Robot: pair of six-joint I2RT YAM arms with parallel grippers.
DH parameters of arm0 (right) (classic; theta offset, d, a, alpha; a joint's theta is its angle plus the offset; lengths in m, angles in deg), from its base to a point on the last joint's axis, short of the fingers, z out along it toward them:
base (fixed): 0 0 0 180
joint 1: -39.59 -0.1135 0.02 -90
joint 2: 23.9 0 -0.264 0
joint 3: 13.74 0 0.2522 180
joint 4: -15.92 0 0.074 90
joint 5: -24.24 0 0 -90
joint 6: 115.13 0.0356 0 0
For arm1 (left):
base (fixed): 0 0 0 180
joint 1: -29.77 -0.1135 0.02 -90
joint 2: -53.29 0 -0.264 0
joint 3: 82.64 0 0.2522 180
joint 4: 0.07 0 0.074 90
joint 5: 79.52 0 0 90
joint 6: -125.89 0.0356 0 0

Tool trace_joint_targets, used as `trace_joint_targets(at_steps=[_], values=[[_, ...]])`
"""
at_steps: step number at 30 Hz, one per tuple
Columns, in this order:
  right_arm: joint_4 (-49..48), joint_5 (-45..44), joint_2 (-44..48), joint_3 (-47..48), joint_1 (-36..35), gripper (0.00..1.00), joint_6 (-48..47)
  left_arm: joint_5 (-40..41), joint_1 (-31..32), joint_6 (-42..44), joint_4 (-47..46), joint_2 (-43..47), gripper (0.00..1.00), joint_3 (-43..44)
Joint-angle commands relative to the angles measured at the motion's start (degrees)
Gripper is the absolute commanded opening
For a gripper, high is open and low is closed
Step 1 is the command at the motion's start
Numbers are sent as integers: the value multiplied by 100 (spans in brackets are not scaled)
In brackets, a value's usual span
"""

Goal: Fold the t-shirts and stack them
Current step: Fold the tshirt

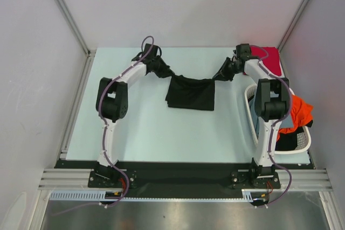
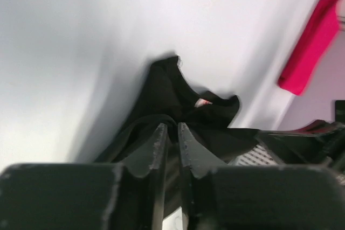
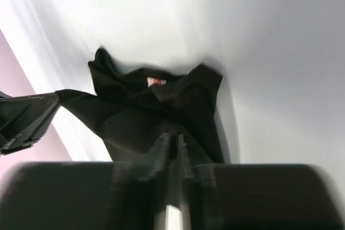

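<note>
Leftmost, the left arm rises from its base, bends at the elbow and reaches to the far side of the pale table, where the left gripper has its jaws almost together, pinching one corner of the large black cloth t-shirt. In the left wrist view only a thin slit shows between the fingers, with black cloth gathered at their tips. The shirt's stretched top edge runs left to right between the two grippers and sags in the middle, and its body spreads toward the near edge. The small neck label sits mid-cloth. The right arm mirrors the left, reaching far and angling inward. The right gripper is likewise nearly closed on the opposite corner, though its wrist view is blurred. Further right, one red t-shirt lies at the far corner. One orange t-shirt drapes over the white perforated plastic basket, where a grey-blue patch shows inside.
</note>
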Motion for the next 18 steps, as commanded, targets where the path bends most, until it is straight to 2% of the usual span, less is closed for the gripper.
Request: trace_joint_targets(at_steps=[1,2,3,4,5,7,9,10,13,14,16,18], values=[[-134,22,-371,702,179,20,-248,454,-77,507,433,-220,20,1053],[-64,-75,-511,947,223,26,-327,595,-103,987,646,-352,25,1415],[84,-154,-887,1759,301,32,-424,683,-121,1236,874,-640,27,1793],[730,-198,-1082,2228,337,37,-529,840,-156,1465,1407,-756,29,2571],[1163,-321,-1232,2746,346,41,-774,903,-174,1902,1639,-853,32,2909],[1526,-488,-1112,2911,346,44,-934,1105,-165,2283,1877,-688,33,3045],[1239,-489,-621,2333,346,44,-978,1088,-156,2582,1712,-259,33,2512],[802,-376,-96,1538,311,45,-944,1001,-130,2635,1259,248,33,1699],[-234,150,705,130,128,45,-628,229,36,2619,214,1050,32,160],[-526,301,831,-224,74,45,-514,-243,89,2575,-61,1166,32,-143],[-1237,591,1033,-701,-84,46,-311,-632,247,2426,-824,1316,32,-827],[-1547,959,1026,-1080,-251,46,-197,-1134,318,2040,-1266,1265,31,-1094]])
